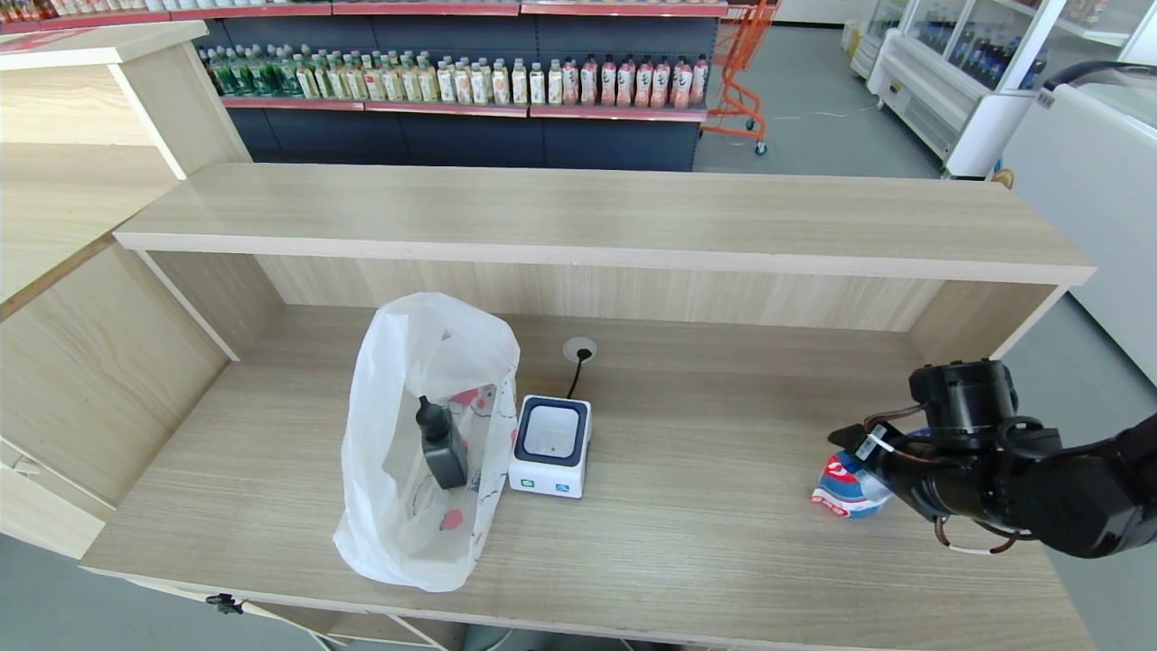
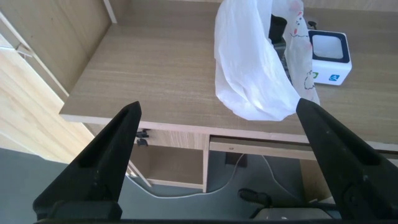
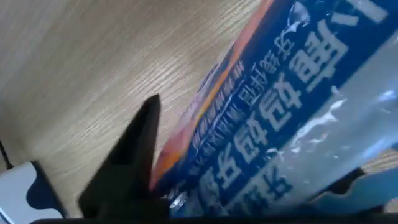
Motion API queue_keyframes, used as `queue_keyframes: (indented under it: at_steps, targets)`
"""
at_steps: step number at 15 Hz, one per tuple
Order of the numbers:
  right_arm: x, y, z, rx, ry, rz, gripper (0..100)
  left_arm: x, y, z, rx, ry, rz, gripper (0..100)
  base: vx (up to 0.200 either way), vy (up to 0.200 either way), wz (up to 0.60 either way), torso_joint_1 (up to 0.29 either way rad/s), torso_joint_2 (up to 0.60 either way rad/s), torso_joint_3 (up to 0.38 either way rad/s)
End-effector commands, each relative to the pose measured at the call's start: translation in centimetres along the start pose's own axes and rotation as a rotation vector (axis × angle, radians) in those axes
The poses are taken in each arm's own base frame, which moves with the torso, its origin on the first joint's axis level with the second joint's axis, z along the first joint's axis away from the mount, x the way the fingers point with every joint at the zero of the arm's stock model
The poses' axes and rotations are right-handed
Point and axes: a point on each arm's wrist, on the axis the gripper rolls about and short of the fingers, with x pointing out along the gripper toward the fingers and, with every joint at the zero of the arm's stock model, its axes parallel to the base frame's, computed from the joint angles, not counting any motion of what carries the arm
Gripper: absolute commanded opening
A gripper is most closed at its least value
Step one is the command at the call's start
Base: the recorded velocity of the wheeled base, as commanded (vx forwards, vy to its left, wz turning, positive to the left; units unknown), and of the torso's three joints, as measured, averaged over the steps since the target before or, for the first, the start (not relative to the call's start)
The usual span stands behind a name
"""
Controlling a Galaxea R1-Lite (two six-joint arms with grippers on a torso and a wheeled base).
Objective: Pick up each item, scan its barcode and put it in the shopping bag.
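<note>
**Slippery packet, slack bag: where this pick may fail**

The blue, red and white dental floss packet (image 1: pixel 842 489) lies on the bench (image 1: pixel 705 542) at the lower right of the head view. It is well apart from the barcode scanner (image 1: pixel 550 443) at the centre and from the white plastic shopping bag (image 1: pixel 398 506) just left of the scanner. The right hand (image 1: pixel 859 452) sits right at the packet; it is only now closing on it. The left hand (image 2: pixel 219 112) is spread wide and holds nothing, hanging off the bench's near edge, near the bag.

The packet's glossy film looks likely to slide out of a shallow pinch on lifting. Being soft, it may also fold and hide its barcode, and which face carries the code is not visible, so the scan could miss.

The bag is limp, its mouth partly slumped, with a dark bottle (image 1: pixel 443 448) standing inside. A packet dropped on the rim could collapse the opening or topple the bottle.
</note>
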Motion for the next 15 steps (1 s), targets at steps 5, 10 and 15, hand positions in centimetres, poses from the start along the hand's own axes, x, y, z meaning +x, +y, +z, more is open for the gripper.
queue_keyframes:
  at_steps: [5,10,15]
  targets:
    - [2.0,-0.5,-1.1,-0.144,-0.004,-0.086,0,0.0,0.0,0.0,-0.001,0.0,0.001,100,0.0,0.0,0.0,0.0,0.0,0.0]
    - [-0.3,0.5,0.5,-0.281,-0.101,-0.012,0,0.0,0.0,0.0,-0.001,0.001,0.001,100,0.0,0.0,0.0,0.0,0.0,0.0]
    - [-9.8,0.0,1.2,-0.357,0.013,0.471,0,0.0,0.0,0.0,-0.001,0.001,0.001,100,0.0,0.0,0.0,0.0,0.0,0.0]
